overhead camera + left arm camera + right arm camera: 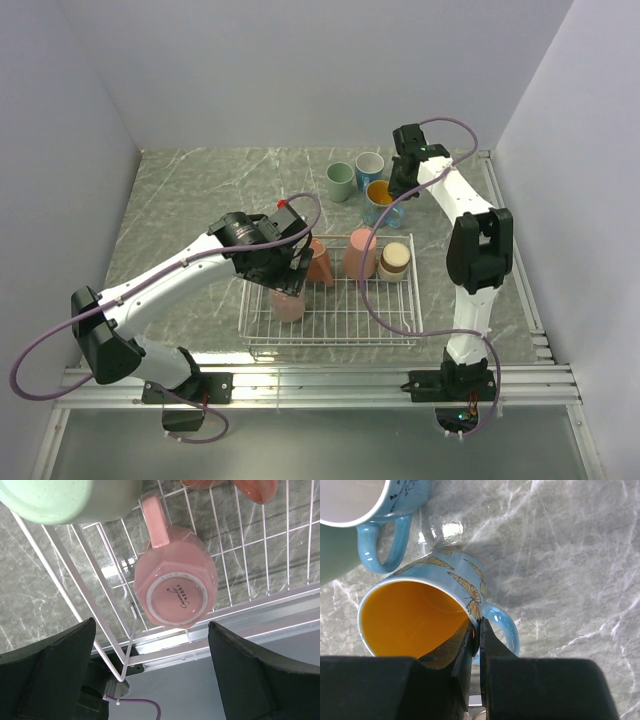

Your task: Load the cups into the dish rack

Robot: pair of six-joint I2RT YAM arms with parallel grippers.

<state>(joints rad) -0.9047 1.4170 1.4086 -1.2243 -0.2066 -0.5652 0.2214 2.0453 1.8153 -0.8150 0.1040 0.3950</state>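
Leave the left tool (283, 272), spread wide, over the glossy faceted pink mug (175, 580) upturned in the white wire dish rack (330, 325). Farther off, on the marbled desk (560, 555), lift straight with the right tool (476, 630) pinching the slick glazed rim of the butterfly mug (445, 572); avoid tilting into neighbouring cups (370, 168).

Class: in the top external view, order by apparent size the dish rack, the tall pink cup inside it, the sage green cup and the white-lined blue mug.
1. dish rack
2. tall pink cup
3. sage green cup and white-lined blue mug: look alike, so unranked.
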